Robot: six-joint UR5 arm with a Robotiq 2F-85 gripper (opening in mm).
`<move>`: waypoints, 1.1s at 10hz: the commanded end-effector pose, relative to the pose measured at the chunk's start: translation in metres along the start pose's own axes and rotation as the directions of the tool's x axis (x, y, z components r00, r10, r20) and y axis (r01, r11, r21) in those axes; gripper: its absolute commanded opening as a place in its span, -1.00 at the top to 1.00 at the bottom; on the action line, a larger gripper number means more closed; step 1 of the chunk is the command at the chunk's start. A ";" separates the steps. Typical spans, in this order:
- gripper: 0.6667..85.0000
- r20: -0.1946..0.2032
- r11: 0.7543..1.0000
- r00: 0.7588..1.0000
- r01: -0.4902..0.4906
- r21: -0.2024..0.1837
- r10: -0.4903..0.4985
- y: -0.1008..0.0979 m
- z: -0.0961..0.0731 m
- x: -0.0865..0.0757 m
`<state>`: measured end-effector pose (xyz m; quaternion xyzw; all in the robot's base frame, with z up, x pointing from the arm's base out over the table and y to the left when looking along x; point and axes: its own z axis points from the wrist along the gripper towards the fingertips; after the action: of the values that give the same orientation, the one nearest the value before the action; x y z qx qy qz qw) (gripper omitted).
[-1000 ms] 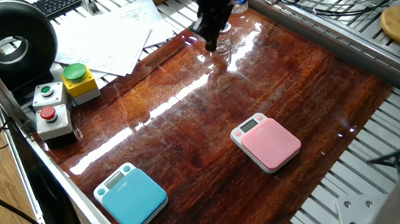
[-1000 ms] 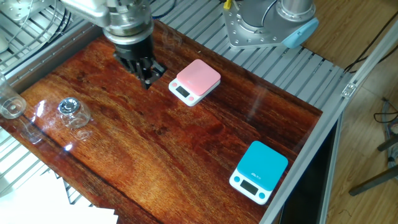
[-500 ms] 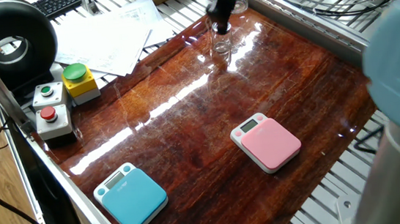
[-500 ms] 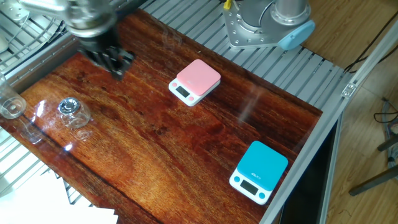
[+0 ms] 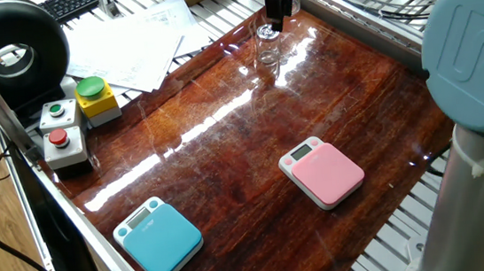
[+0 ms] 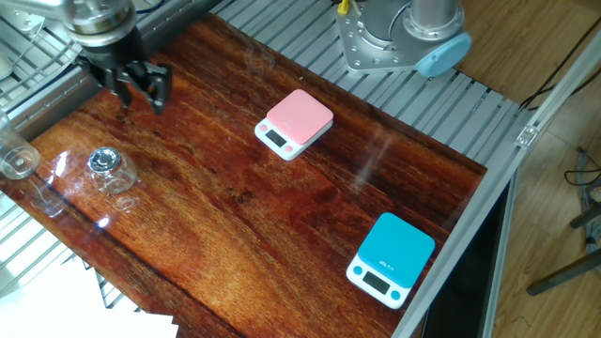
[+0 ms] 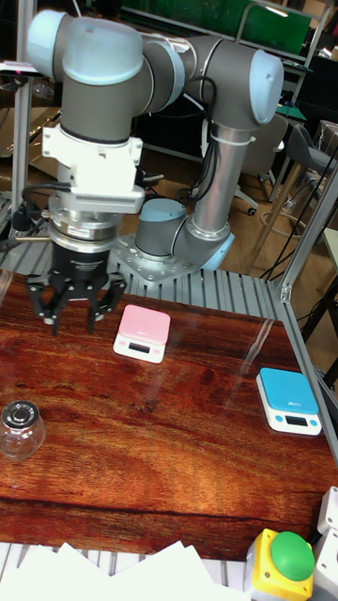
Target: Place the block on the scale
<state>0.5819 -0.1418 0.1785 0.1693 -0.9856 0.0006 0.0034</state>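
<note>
The block is a small clear glass jar (image 6: pixel 111 170) standing on the wooden table near its far edge, also seen as the jar (image 5: pixel 267 46) and the jar (image 7: pixel 21 429). The pink scale (image 6: pixel 294 122) lies flat mid-table with nothing on it; it shows too as the pink scale (image 5: pixel 323 173) and the pink scale (image 7: pixel 142 332). My gripper (image 6: pixel 139 92) hangs open and empty above the table, between jar and scale and apart from both. In the tall view the gripper (image 7: pixel 73 322) is up and right of the jar. In the first fixed view the gripper (image 5: pixel 275 9) hovers above and in front of the jar.
A blue scale (image 6: pixel 392 259) lies near the table's other end. A taller clear glass (image 6: pixel 15 161) stands at the edge beside the jar. A button box (image 5: pixel 62 132), a yellow box with a green button (image 5: pixel 95 99) and papers (image 5: pixel 130 41) sit off the table. The arm's base (image 6: pixel 404 38) is behind the pink scale.
The gripper has travelled away from the pink scale toward the jar's end of the table. Jar and both scales have not moved.
</note>
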 end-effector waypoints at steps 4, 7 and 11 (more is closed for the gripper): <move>-0.29 0.008 0.997 0.997 0.075 0.001 -0.075 -0.037 0.015 -0.015; -0.38 0.050 0.992 0.993 0.114 -0.062 -0.111 -0.058 0.049 -0.045; -0.41 0.032 0.994 0.996 0.091 -0.059 -0.089 -0.066 0.066 -0.049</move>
<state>0.6427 -0.1840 0.1227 0.2177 -0.9757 -0.0246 -0.0068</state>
